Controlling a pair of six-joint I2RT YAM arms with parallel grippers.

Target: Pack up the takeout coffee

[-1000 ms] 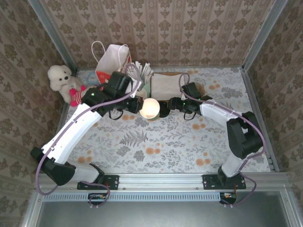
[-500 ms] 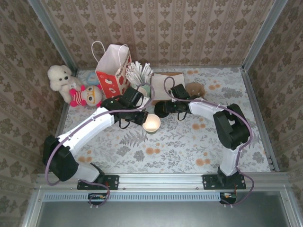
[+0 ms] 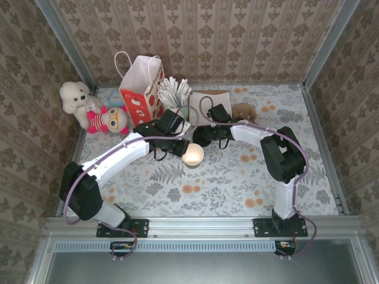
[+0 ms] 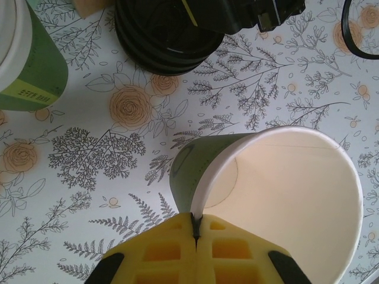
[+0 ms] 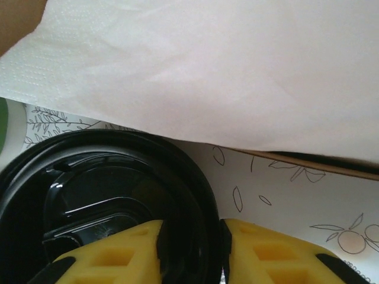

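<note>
The tabletop [image 3: 249, 183] nearest me lay bare under its floral cover. About midway across stood the takeout coffee cup [image 3: 192, 155], a green paper cup whose open, cream-lined mouth faced upward. The left claw [image 4: 194, 220] was clamped on its wall at the rim, one yellow pad inside and one outside, pressed together on the paper. I could not tell whether the cup's base touched the tabletop. Just beyond it, and apart from it, the black lid [image 5: 89, 183] lay flat. The right claw [image 5: 190, 229] straddled the lid's rim, one pad inside and one outside. The pads were still closing with a gap around the plastic, so it was not yet gripping the lid. Farther back and to the left stood a second green cup [image 4: 26, 59] with a white rim, well apart from the one I held. Directly behind the lid a white napkin [image 5: 237, 71] was spread out, with a brown card edge [image 5: 15, 15] showing past its corner. Along the far side I made out a bunch of white sticks [image 3: 174, 90] and, left of them, a red-and-white gift bag [image 3: 142, 89] standing upright. A striped doll [image 3: 108, 120] and a white plush toy [image 3: 74, 96] sat in the far left corner.
</note>
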